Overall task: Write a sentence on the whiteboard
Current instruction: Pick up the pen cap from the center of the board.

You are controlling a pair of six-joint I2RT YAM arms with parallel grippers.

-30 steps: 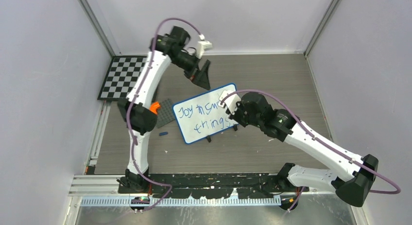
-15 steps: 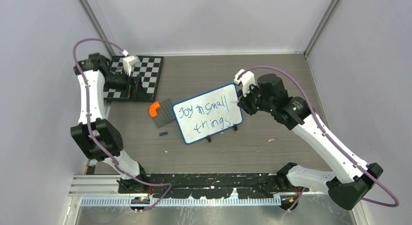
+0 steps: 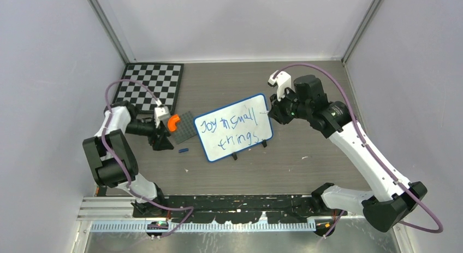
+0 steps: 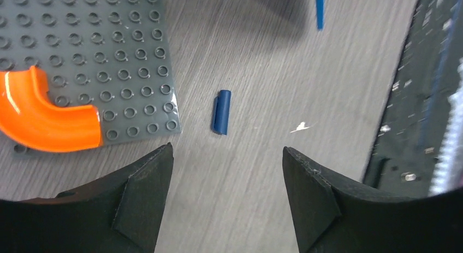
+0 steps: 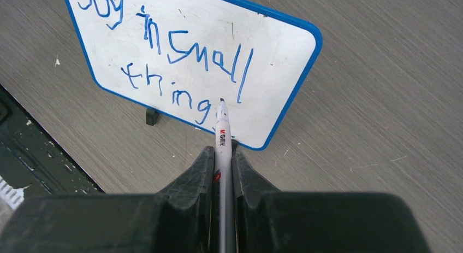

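Whiteboard (image 3: 235, 128) near the middle of the grey wood-grain bench (image 3: 306, 154), propped at a slant on two small black feet, with a glossy white face and a rounded blue frame. The sentence (image 3: 228, 123) runs across it in thin blue marker strokes in two uneven lines, "Joy in Small" above "things".

The right tool (image 3: 275, 112) hangs at the board's right end. Its dark, wedge-shaped fingers are pinched tight around a slim grey marker (image 5: 221, 134) with a red and white label. From the right wrist view, the whiteboard (image 5: 191, 23) fills the upper part. The sentence (image 5: 205, 59) is large and clear, and the marker's black tip lies over the board's lower right corner beside the last letters. I cannot tell if it touches the surface. Both feet show there, and the right tool (image 5: 222, 152) hides the rest of the pen.

The left tool (image 3: 161, 138) sits low to the left of the board, jaws spread wide and holding nothing. Its wrist view looks between the matte black fingers of the left tool (image 4: 225, 152) at a small blue cap (image 4: 221, 112) lying on its side on the bench. A grey studded plate (image 4: 98, 62) lies close by, and a shiny orange elbow piece (image 4: 43, 119) rests on it. From above, the cap (image 3: 183, 151) is a mere speck just in front of the plate (image 3: 187, 126), and a black-and-white checkerboard (image 3: 150, 86) lies flat in the far left corner.
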